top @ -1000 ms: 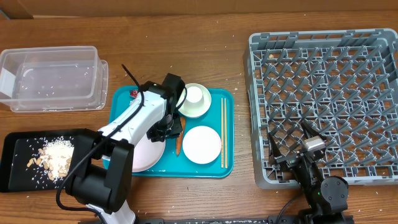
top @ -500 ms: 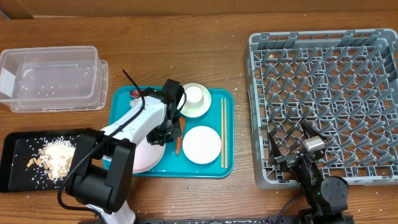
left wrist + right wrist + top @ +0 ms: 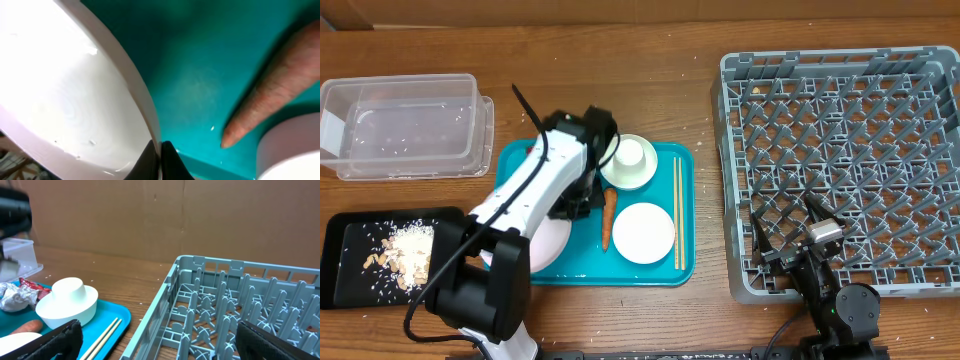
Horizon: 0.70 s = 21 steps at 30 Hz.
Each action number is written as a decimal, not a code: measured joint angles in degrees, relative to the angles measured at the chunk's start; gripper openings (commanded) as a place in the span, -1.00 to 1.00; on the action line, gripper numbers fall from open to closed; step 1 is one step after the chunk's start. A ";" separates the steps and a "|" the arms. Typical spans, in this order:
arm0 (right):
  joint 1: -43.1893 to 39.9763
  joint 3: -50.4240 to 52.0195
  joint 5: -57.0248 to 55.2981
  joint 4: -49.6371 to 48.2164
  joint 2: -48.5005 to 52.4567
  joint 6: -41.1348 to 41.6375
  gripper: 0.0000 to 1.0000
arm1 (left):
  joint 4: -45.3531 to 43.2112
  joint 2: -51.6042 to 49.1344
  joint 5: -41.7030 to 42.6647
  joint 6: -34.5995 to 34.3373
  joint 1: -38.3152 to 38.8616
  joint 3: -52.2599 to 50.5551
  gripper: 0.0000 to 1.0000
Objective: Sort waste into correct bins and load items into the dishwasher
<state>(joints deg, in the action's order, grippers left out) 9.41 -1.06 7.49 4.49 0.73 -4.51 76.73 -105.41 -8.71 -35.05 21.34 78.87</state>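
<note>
Left gripper [image 3: 160,155]: clamped shut on the rim of the large plate [image 3: 65,90], with only a thin edge pinched between the fingertips.
Large plate: on the left side of the teal tray [image 3: 582,268], partly under the arm. With so shallow a hold on glazed ware, I judge it could pivot or slide out once its weight comes onto the fingers.
Carrot [image 3: 280,85]: on the tray just beside the pinched rim, tip towards the gripper. A plate that drags rather than lifts could roll it along or carry it off the tray.
Small dish [image 3: 644,232]: just past the carrot. A swinging plate edge could knock it.
Bowl [image 3: 618,175] and cup [image 3: 638,152]: at the back of the tray, close beside the wrist. A wide turn could clip them.
Chopsticks [image 3: 679,212]: along the tray's right edge, on the way to the rack. A low-carried plate may sweep them off.
Dish rack [image 3: 725,150]: just to the right of the teal tray and empty. A tilted plate may catch the wall or pegs and fall flat.
Right gripper [image 3: 788,232]: wide open, holding nothing, at the rack's near corner. It may crowd a hand-over or the plate's arrival.
Black tray [image 3: 340,262] and clear tub [image 3: 405,125]: far left. Food scraps [image 3: 405,250] lie in the black tray, so the carrot's bin is away from the plate's route.
</note>
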 measured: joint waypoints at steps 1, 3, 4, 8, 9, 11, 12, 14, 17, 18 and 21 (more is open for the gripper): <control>0.00 0.00 -0.02 0.00 0.00 0.02 1.00 | 1.64 0.00 -0.68 -0.22 -0.11 1.99 -0.92; 0.00 0.00 -0.02 0.02 0.00 0.02 1.00 | 4.98 0.00 -1.68 -0.63 -0.46 6.21 -0.92; 0.00 0.00 0.00 0.00 0.00 0.00 1.00 | 6.56 0.00 -2.12 -0.63 -0.92 8.28 -0.92; 0.00 0.00 -0.02 0.00 0.00 0.00 1.00 | 11.80 -0.04 -3.04 -0.55 -3.19 15.23 -0.92; 0.00 0.00 0.00 0.02 0.00 0.02 1.00 | 12.79 -0.04 -3.26 -0.52 -3.96 16.85 -0.92; 0.00 0.00 0.00 0.00 0.00 0.02 1.00 | 14.19 -0.04 -3.56 -0.31 -5.95 19.93 -0.91; 0.00 0.00 0.00 0.04 0.00 0.02 1.00 | 14.53 -0.04 -3.58 0.09 -7.08 21.27 -0.92; 0.00 0.00 0.00 0.00 0.00 0.00 1.00 | 15.08 -0.04 -3.56 0.74 -10.03 23.63 -0.92; 0.00 0.00 0.00 -0.02 0.00 0.02 1.00 | 15.45 -0.04 -3.48 1.16 -15.15 26.45 -0.91; -0.02 0.00 -0.02 0.02 0.00 0.00 1.00 | 15.39 -0.04 -3.34 1.20 -16.90 27.28 -0.91; 0.00 0.00 -0.02 -0.02 0.00 0.02 1.00 | 12.35 0.07 -0.70 3.10 -24.13 29.51 -0.92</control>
<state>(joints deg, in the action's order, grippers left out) 9.41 -1.06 7.46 4.47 0.73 -4.49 89.08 -105.34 -9.41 -31.94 -2.79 108.38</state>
